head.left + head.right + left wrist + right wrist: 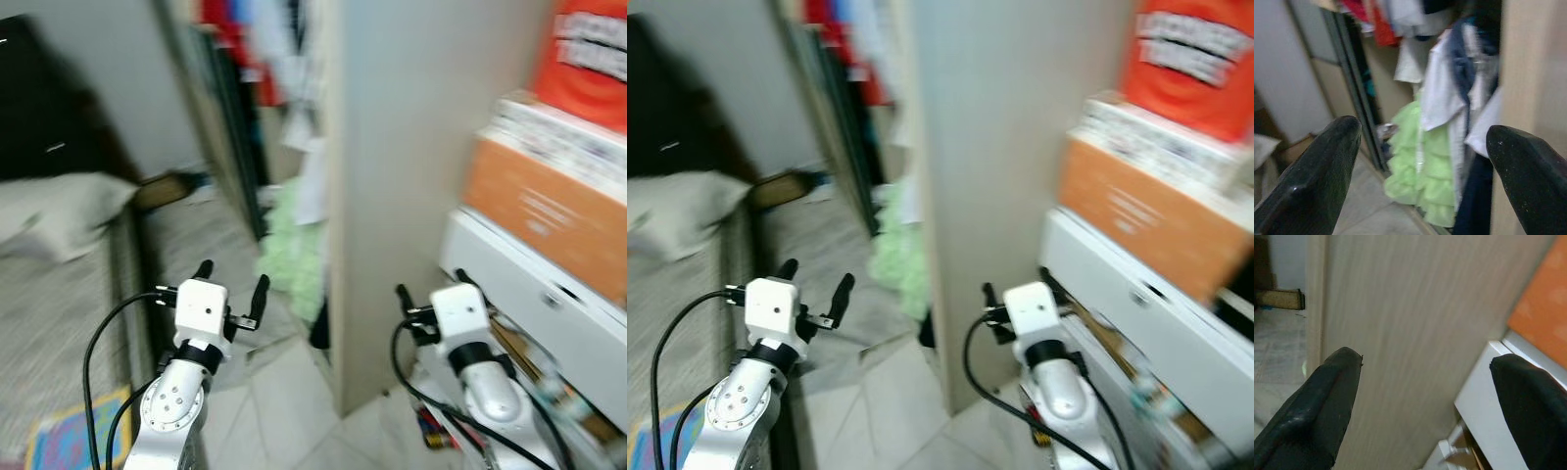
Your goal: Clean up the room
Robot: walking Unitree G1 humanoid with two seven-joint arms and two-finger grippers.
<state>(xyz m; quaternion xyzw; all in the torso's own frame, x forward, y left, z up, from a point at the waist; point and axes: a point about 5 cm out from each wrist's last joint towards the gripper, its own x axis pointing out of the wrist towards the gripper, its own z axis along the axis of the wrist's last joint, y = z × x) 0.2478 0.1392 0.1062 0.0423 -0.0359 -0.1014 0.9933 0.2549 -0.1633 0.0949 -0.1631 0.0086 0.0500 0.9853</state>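
Clothes hang in an open wardrobe at the far middle of the scene, a pale green ruffled garment lowest among them, reaching down near the tiled floor. The left gripper is raised in front of it with fingers spread wide and nothing between them, while the right gripper, equally wide and empty, faces the wardrobe's pale wooden side panel. Left lies a bed with a pillow; right, an orange box rests on a white unit.
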